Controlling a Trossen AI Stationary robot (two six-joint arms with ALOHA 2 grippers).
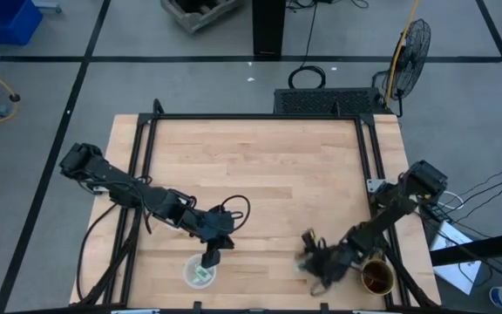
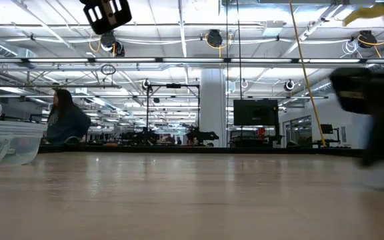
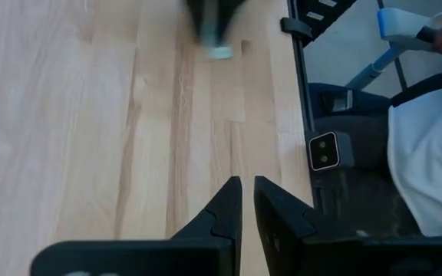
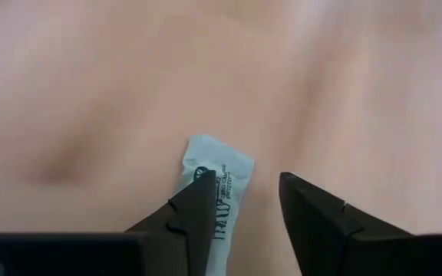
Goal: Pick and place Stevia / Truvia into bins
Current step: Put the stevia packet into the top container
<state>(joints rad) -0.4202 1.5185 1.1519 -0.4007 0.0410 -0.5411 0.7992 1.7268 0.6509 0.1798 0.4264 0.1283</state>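
One clear cup (image 1: pixel 200 273) stands near the table's near edge with pale green sachets in it; it also shows in the low view (image 2: pixel 5 140). Only this one clear cup shows. My left gripper (image 1: pixel 210 255) hangs just beyond it, shut and empty (image 3: pixel 248 201). My right gripper (image 1: pixel 310 259) is low over the table at the near right, open (image 4: pixel 248 203). One pale green and white sachet (image 4: pixel 219 172) lies flat on the wood, partly behind one finger (image 4: pixel 194 207); it also shows in the high view (image 1: pixel 301 264) and the left wrist view (image 3: pixel 219 52). My right gripper comes at the sachet from above, and one open finger (image 4: pixel 194 207) covers the sachet's near end (image 4: pixel 206 184). The finger hides the place, so I cannot tell whether it touches. The sachet lies flat on the table.
A brown-gold mug (image 1: pixel 377 277) stands at the near right corner, close behind my right gripper. A black frame (image 1: pixel 369 148) runs along the table's edges. The middle and far part of the wooden table (image 1: pixel 251 166) is bare. A person sits far off in the room (image 2: pixel 65 123).
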